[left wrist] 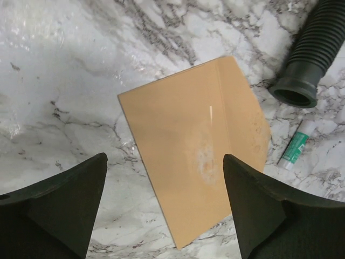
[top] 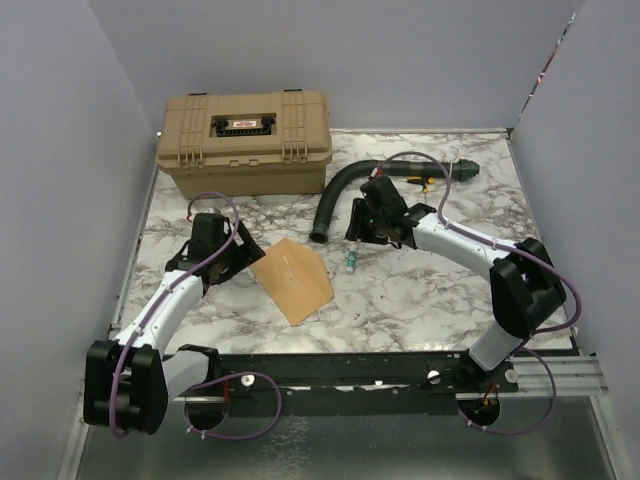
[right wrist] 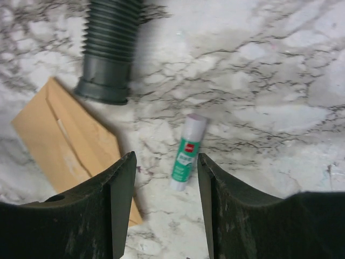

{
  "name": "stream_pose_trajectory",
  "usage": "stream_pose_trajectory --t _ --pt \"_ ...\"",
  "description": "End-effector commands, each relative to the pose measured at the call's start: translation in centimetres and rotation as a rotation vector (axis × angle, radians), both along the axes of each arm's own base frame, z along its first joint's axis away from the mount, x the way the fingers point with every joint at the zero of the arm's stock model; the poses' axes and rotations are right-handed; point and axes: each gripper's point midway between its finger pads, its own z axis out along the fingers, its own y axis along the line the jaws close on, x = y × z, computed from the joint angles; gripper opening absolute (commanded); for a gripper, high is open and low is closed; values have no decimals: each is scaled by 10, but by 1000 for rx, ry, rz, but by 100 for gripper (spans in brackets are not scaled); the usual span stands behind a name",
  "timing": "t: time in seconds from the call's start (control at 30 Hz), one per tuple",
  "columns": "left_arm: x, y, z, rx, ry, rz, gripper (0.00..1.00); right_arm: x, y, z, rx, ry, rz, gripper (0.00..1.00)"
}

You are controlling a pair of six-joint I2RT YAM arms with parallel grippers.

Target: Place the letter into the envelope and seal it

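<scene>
Envelope (top: 292,278) lies flat mid-worktop (top: 420,300), flap crease up, with bare marble to its near and right sides. A glue stick (top: 351,263) and a hose (top: 335,195) mouth sit near its far corner. The left end effector (left wrist: 164,183) gapes wide over the envelope, empty. The right end effector (right wrist: 165,178), parted less, frames the glue stick, gripping nothing. Finger bases are cut off.

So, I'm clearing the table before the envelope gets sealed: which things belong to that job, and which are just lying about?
For the job: envelope; glue stick, likely for sealing. No separate letter shows.
Lying about: hose; toolbox.
</scene>
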Motion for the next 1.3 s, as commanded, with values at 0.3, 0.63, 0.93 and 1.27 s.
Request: stream_pose_trajectory --t 0.3,0.63,0.93,1.27 --pt "32 39 49 176 -194 123 99 7 -20 -71 -220 190 -64 50" --pt "41 22 53 130 -206 40 99 18 -22 -86 -290 226 -98 43" --pt "44 8 48 72 -164 -2 99 2 -13 -86 -262 320 -32 33" --pt "44 7 49 69 -170 -11 99 -9 -14 -88 -250 363 -42 39"
